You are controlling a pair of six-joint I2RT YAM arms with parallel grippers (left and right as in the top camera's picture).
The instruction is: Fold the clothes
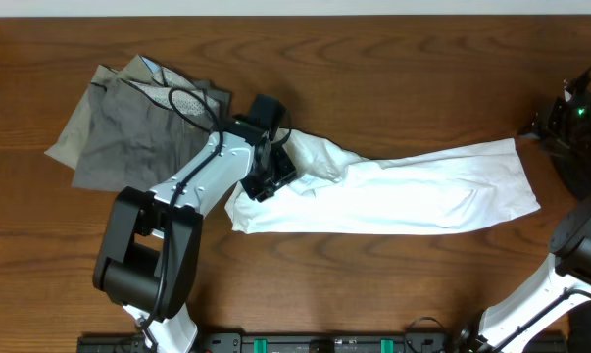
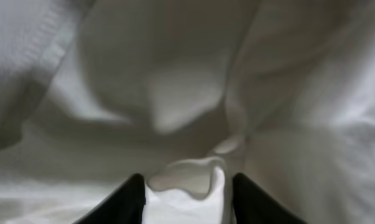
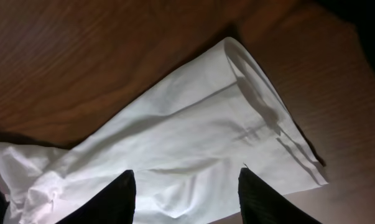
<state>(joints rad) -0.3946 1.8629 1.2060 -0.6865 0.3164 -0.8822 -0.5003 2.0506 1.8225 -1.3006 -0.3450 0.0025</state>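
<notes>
The white T-shirt (image 1: 403,191) lies stretched out in a long band across the middle of the table. My left gripper (image 1: 266,175) is down on its bunched left end. In the left wrist view the jaws (image 2: 186,199) are closing on a raised fold of the white T-shirt (image 2: 187,106) between them. My right gripper (image 3: 186,193) is open and empty, held above the T-shirt's right end (image 3: 218,124). The right arm (image 1: 574,108) is at the table's right edge. Grey-khaki trousers (image 1: 128,127) lie crumpled at the back left.
A dark mass (image 1: 581,167), perhaps the black garment, sits at the right edge under the right arm; it shows as a dark area (image 3: 361,31) in the right wrist view. Bare wooden tabletop (image 1: 393,88) surrounds the clothes.
</notes>
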